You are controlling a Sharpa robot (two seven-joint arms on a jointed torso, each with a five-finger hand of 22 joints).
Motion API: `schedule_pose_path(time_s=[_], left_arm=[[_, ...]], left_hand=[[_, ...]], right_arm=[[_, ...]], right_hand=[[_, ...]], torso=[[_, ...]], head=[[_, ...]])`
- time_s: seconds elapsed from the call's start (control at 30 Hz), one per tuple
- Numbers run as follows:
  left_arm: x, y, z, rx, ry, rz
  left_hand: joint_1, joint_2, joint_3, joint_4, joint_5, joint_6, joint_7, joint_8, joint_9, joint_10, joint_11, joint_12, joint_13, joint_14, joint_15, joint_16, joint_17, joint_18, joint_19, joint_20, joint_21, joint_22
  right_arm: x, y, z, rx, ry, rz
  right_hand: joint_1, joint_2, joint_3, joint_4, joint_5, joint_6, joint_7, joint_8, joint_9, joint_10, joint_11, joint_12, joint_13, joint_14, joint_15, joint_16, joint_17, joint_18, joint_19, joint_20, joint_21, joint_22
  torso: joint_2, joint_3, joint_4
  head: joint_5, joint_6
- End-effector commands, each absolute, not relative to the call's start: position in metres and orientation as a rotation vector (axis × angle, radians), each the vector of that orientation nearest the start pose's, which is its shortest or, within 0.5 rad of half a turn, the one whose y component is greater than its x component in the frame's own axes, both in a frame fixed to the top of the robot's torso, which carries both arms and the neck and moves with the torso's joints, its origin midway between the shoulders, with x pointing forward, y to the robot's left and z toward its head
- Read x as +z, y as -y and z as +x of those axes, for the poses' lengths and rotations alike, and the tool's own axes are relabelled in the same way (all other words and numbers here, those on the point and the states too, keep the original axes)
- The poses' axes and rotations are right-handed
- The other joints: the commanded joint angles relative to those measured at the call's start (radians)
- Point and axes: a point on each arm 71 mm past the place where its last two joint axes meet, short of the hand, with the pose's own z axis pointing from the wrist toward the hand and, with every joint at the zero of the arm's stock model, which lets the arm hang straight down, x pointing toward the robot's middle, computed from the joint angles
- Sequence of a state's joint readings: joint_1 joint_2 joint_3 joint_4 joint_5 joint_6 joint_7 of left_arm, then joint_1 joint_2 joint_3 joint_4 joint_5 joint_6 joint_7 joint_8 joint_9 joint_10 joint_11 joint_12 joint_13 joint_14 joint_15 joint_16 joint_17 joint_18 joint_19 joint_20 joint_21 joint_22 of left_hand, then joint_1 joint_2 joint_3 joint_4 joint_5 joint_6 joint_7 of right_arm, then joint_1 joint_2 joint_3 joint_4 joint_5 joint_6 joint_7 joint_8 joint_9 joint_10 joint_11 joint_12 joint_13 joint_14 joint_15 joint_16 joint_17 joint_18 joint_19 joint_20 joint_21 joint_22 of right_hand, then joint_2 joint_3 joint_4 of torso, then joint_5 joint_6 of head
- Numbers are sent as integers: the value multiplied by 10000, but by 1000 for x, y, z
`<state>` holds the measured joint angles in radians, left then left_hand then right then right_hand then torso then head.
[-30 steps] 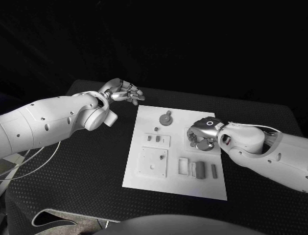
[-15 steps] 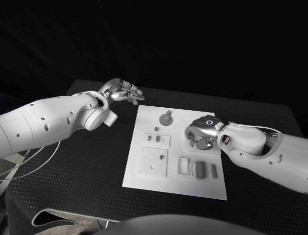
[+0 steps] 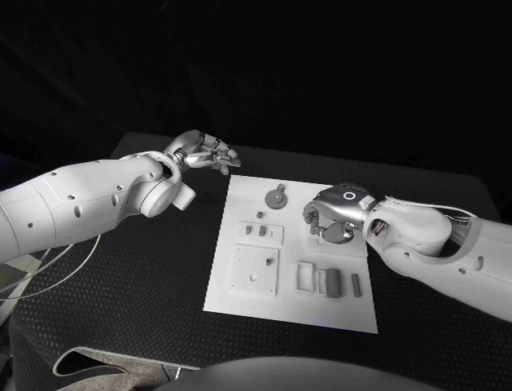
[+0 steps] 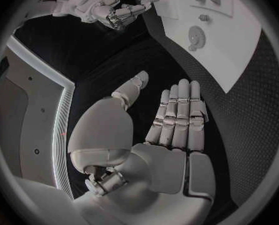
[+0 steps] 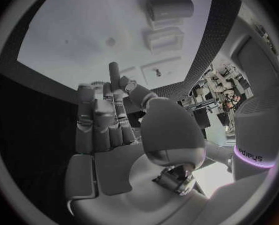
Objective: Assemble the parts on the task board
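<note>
Since a moment ago, the right hand (image 3: 332,218) has lifted a bit and turned over the task board's right side; its fingers are closed on a small cylindrical peg. Left hand (image 3: 205,151) stayed put at the upper left, open and empty, above the black desk (image 3: 127,277). White task board (image 3: 244,297) lies mid-frame. A round part (image 3: 276,198) sits near its top.
</note>
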<state>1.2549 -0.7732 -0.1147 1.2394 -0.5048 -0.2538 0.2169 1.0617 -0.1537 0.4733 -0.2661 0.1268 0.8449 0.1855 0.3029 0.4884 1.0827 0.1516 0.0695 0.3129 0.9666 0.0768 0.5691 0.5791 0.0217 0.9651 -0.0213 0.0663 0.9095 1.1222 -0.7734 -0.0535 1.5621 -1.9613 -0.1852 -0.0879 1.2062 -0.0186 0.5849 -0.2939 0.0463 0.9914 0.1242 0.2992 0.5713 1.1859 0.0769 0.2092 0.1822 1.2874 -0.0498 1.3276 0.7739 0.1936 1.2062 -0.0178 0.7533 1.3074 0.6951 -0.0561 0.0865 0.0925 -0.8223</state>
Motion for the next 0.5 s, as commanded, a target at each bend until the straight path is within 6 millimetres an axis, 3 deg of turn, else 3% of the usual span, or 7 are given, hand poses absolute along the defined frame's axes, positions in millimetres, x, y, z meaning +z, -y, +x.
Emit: schedule_pose_path(time_s=[0.03,0.33,0.5], left_arm=[[-195,-252,536,-11163,-16519,-6543],[-195,-250,536,-11188,-16509,-6518],[-195,-251,537,-11154,-16489,-6527]], left_hand=[[-8,101,-39,-20,-41,23,-42,53,-15,-24,-28,7,-11,44,9,-54,14,-60,18,2,52,-15],[-6,113,-39,-21,-41,36,-46,60,-14,-22,-29,8,-11,46,10,-65,27,-61,18,2,52,-18],[-6,113,-40,-22,-42,38,-47,61,-14,-19,-30,10,-11,48,10,-69,33,-61,18,2,52,-19]], right_arm=[[-219,140,445,5241,-15788,-7370],[-207,111,428,6847,-14961,-7335],[-211,92,417,7410,-14989,-7520]], right_hand=[[64,-26,-15,4,16,73,7,42,8,961,-284,70,19,-75,-122,67,17,682,21,-22,50,218],[67,-40,-19,3,17,104,-3,50,7,992,-298,71,29,-74,-138,70,20,682,26,-24,65,216],[70,-41,-17,3,17,105,-4,48,5,993,-300,66,29,-75,-141,69,20,682,27,-27,68,215]], torso=[[1,-2,-8],[6,9,17],[8,-2,1]], head=[[-3,16],[45,-10],[87,-35]])
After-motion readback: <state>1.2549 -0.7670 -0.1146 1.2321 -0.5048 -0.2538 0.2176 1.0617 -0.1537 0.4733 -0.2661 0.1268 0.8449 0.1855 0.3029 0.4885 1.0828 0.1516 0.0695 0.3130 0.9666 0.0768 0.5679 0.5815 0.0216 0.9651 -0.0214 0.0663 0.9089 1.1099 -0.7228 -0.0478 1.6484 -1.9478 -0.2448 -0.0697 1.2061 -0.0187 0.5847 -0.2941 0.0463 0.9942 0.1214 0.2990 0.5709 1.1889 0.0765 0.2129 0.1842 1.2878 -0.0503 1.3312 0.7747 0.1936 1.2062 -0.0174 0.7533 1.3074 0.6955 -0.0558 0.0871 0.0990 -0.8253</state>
